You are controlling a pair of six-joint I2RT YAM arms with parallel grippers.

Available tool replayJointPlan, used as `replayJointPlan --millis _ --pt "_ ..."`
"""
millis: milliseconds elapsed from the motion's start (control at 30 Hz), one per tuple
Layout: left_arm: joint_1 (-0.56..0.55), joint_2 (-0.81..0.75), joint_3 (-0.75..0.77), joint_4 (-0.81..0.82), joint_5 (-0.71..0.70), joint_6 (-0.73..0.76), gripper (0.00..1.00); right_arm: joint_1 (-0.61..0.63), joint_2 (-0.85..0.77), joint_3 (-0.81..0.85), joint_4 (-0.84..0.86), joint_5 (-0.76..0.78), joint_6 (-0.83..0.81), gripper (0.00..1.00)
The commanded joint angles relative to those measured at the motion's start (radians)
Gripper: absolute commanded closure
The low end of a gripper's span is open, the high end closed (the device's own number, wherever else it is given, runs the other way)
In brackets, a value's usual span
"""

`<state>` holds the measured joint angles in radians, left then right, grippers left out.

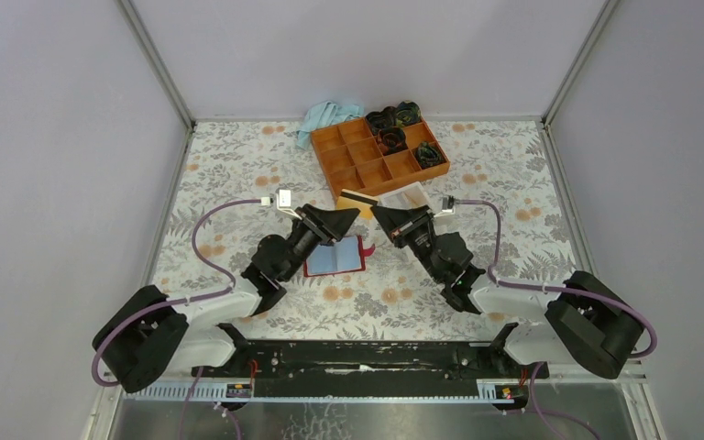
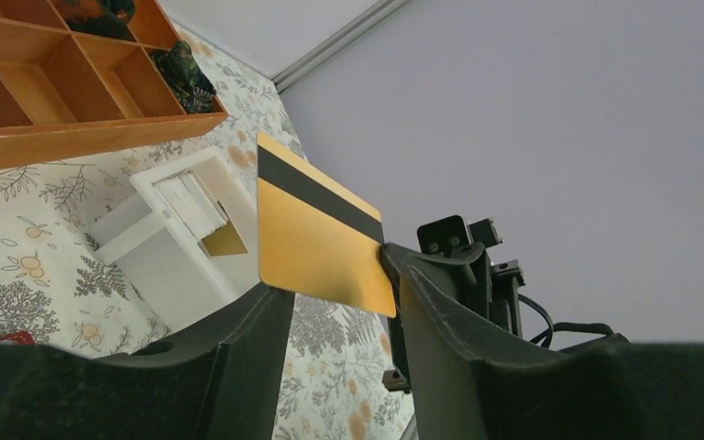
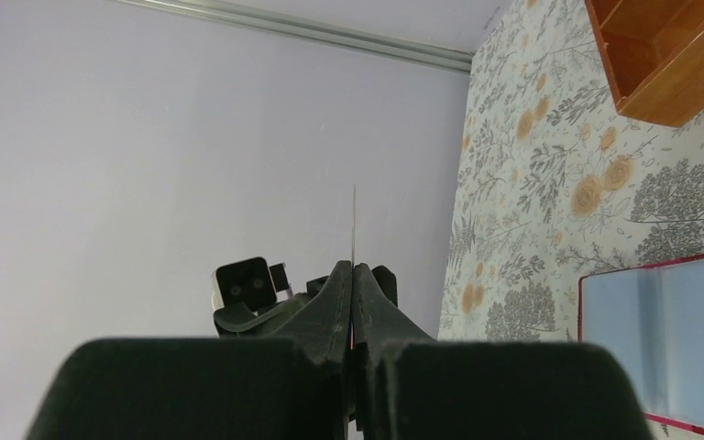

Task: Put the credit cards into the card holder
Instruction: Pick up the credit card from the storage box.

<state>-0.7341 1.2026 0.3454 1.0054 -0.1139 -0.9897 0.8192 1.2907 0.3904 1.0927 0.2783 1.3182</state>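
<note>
While my right claw (image 3: 353, 271) is clenched on a tan-gold credit card (image 2: 316, 229), edge-on to its own camera, my left claw (image 2: 330, 275) is about half open, the card's lower edge between its fingertips. Card holder (image 1: 335, 258) lies open on the table beneath both claws.

I see one black-striped tan-gold credit card (image 2: 316, 240) raised, tilted, above mid-desk, the dark-red card holder (image 1: 335, 258) lying open toward the near edge.

An orange compartment tray (image 1: 335, 158) sits far back on the floral surface (image 1: 238, 165), with a blue cloth (image 1: 325, 116) behind it and a whitish box (image 1: 405, 194) in front.
</note>
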Motion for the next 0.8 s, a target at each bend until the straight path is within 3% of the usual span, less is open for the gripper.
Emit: replayJointPlan --millis 0,133,333,533,767 --pt "-0.007 0.012 0.014 0.124 -0.048 0.016 0.49 0.026 0.019 0.042 0.092 0.052 -0.001 1.0" --pt "-0.007 0.026 0.011 0.146 -0.057 0.019 0.58 0.026 0.018 0.043 0.075 0.047 0.0 1.0" --pt "-0.005 0.025 0.007 0.159 -0.069 0.025 0.82 0.029 0.02 0.033 0.077 0.053 0.009 1.0" --pt "-0.006 0.03 -0.009 0.198 -0.084 0.026 0.99 0.03 0.041 0.041 0.083 0.039 0.021 1.0" --pt "-0.005 0.042 -0.03 0.261 -0.084 0.039 1.0 0.032 0.052 0.029 0.1 0.021 0.013 0.96"
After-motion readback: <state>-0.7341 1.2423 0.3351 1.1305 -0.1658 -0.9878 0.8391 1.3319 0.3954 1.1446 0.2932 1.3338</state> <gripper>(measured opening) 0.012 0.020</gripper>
